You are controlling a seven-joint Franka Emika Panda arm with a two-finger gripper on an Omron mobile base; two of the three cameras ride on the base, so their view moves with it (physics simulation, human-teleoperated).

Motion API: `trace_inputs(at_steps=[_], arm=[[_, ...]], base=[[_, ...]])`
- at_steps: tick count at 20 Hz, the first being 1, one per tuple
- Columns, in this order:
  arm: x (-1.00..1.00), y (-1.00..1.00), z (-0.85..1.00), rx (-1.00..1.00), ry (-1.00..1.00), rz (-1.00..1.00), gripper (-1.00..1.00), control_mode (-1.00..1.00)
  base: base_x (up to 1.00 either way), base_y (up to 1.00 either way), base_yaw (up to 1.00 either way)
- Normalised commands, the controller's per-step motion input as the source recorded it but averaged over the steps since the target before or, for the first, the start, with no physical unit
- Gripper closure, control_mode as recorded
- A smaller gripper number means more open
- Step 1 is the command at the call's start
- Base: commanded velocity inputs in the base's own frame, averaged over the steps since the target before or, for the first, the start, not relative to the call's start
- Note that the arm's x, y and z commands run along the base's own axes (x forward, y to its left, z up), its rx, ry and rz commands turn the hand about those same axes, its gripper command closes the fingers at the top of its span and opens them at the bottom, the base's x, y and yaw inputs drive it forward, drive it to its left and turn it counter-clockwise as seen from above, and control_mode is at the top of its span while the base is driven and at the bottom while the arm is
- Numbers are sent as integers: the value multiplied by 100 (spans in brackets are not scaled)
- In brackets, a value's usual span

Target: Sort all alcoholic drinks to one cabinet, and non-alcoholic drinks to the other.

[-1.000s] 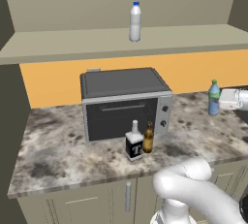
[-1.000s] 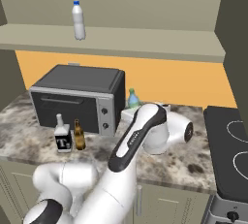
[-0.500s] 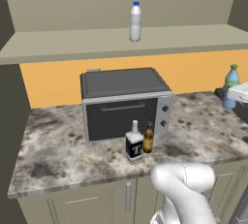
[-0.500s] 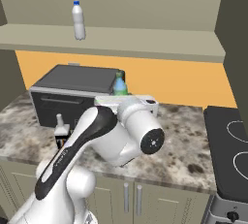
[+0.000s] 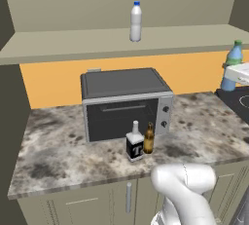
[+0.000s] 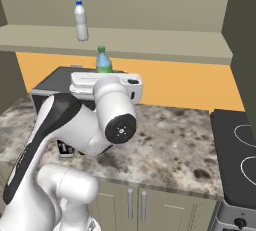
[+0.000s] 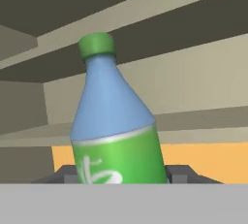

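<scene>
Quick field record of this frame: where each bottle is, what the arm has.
blue bottle: green cap and label, upright, lifted above the counter, in the gripper
jaws: closed on the blue bottle's lower body
white bottle: blue cap, upright on the open shelf
square T bottle: on the counter, in front of the microwave
brown beer bottle: close beside the T bottle, on its right in the left base view
stove: right end of the counter
</scene>
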Motion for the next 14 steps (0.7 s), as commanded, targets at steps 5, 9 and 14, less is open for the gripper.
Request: trace_inputs(at_steps=[5, 9, 14], arm=[[32, 19, 67, 0, 0, 0, 100, -100], [30, 20, 50, 0, 0, 0, 100, -100], [58, 13, 20, 0, 0, 1, 100, -100]], base=[[0, 0, 0], [0, 0, 0], [0, 0, 0]])
